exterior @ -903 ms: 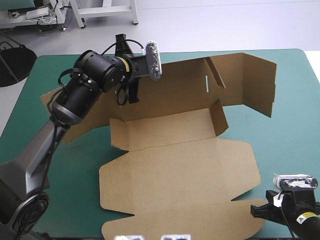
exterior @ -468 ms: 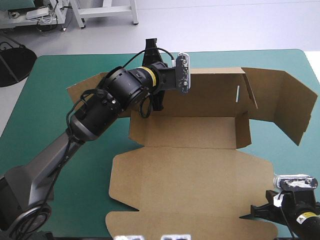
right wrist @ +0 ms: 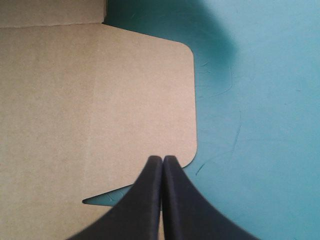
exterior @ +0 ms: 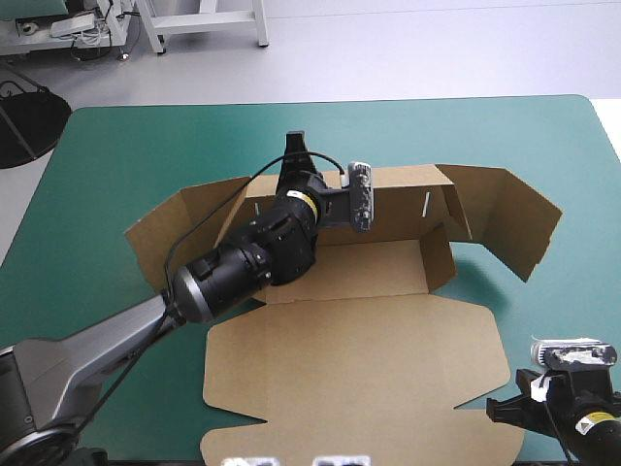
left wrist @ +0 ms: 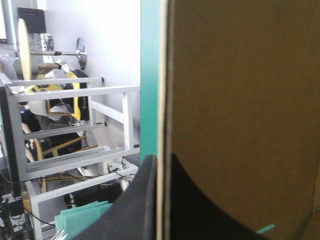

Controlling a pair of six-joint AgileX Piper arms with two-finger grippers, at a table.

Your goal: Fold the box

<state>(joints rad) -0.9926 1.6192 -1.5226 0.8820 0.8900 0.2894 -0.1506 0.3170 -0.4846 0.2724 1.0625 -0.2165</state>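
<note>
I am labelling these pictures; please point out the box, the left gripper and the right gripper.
Box (exterior: 359, 335): high view, large flat panel.
Left gripper (exterior: 295, 144): high view, between jaw tips.
Right gripper (right wrist: 162, 159): right wrist view, where jaws meet.

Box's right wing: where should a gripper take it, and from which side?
Right wing: I'd pinch its top edge from above. It stands upright with that edge free, so a gripper can straddle the board, as the left gripper does on the back wall.
</note>
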